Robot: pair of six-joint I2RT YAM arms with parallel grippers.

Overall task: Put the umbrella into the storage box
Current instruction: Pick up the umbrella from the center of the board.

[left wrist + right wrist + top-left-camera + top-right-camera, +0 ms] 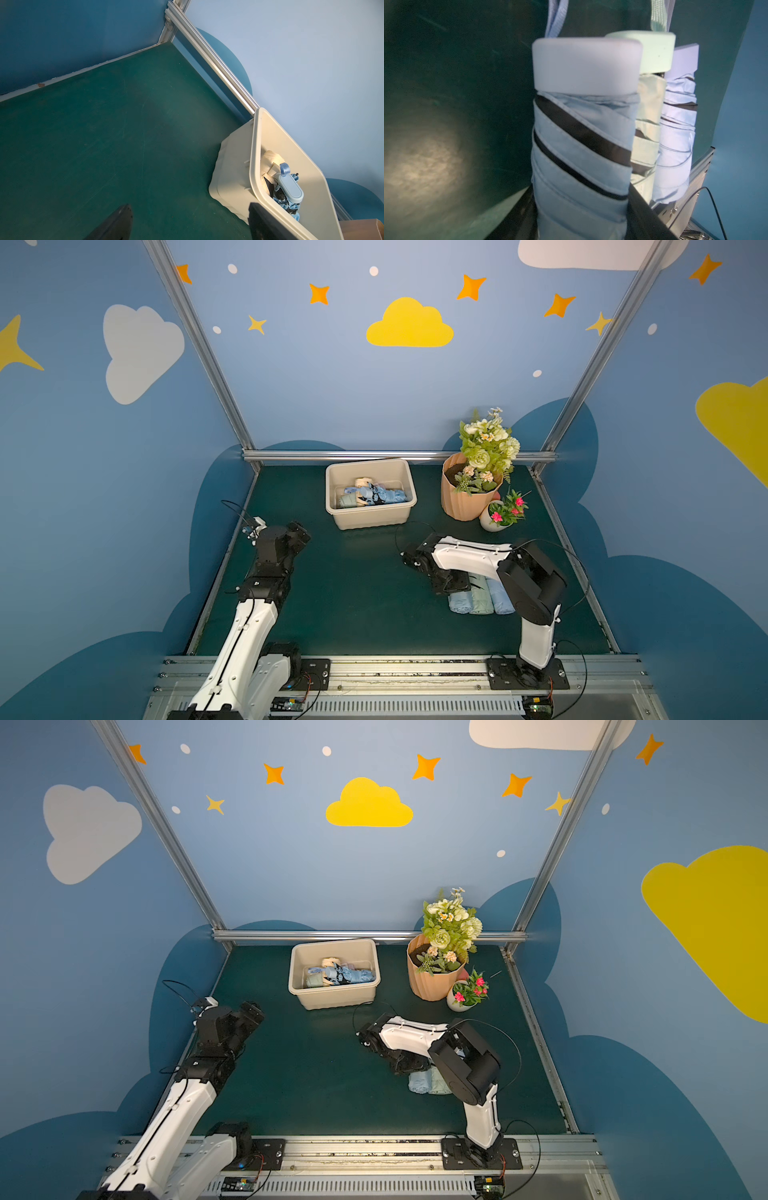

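Observation:
Three folded umbrellas lie side by side on the green mat at the right. My right gripper (451, 587) is down over the leftmost one, a light blue umbrella (581, 145) with black stripes. In the right wrist view both black fingers (639, 205) flank its sides, and the right gripper (580, 195) is closing on it. Beside it lie a pale green umbrella (480, 599) and a blue one (500, 601). The beige storage box (368, 464) (332, 944) stands at the back middle and holds several folded umbrellas (374, 494). My left gripper (190, 212) hovers open near the box's left side (230, 166), holding nothing.
A ribbed peach flower pot (465, 499) with green and white flowers stands right of the box. A small white pot (490, 524) with pink flowers sits in front of it. Aluminium rails (395, 455) border the mat at the back and sides.

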